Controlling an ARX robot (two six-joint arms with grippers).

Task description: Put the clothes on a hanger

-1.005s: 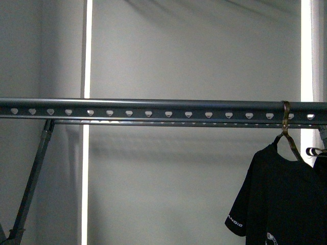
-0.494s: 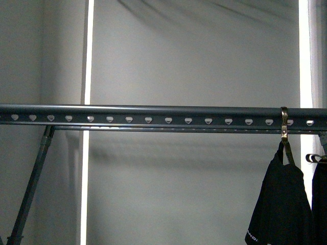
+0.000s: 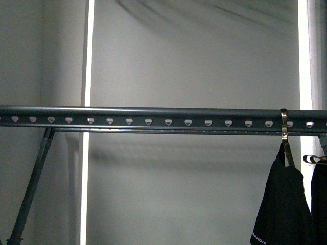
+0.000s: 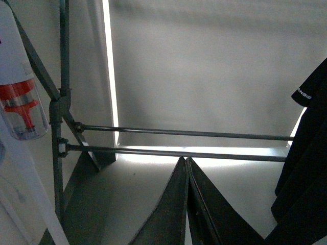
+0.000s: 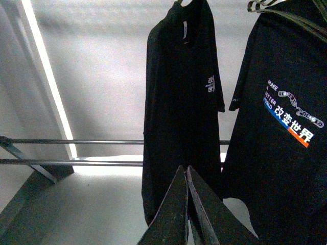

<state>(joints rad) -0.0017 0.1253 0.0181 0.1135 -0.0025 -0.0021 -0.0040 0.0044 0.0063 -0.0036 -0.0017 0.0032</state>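
The brass-silver hanger (image 3: 284, 133) hangs by its flat hook on the dark perforated rail (image 3: 153, 119) at the far right of the front view, carrying a black T-shirt (image 3: 283, 204) seen edge-on. That shirt also shows in the right wrist view (image 5: 179, 102), hanging beyond my right gripper (image 5: 186, 168), which is shut and empty. My left gripper (image 4: 185, 161) is shut and empty, low down, with the shirt's sleeve (image 4: 309, 153) off to one side. Neither gripper shows in the front view.
A second black shirt with printed lettering (image 5: 286, 127) hangs on another hanger (image 3: 314, 158) right beside the first. Two low crossbars (image 4: 179, 143) and a slanted rack leg (image 3: 30, 184) stand at the rack's left. A white and red bottle-like object (image 4: 18, 87) is near the left gripper.
The shirt on the hanger has turned from facing front to edge-on. The rail sits lower in the front view than earlier.
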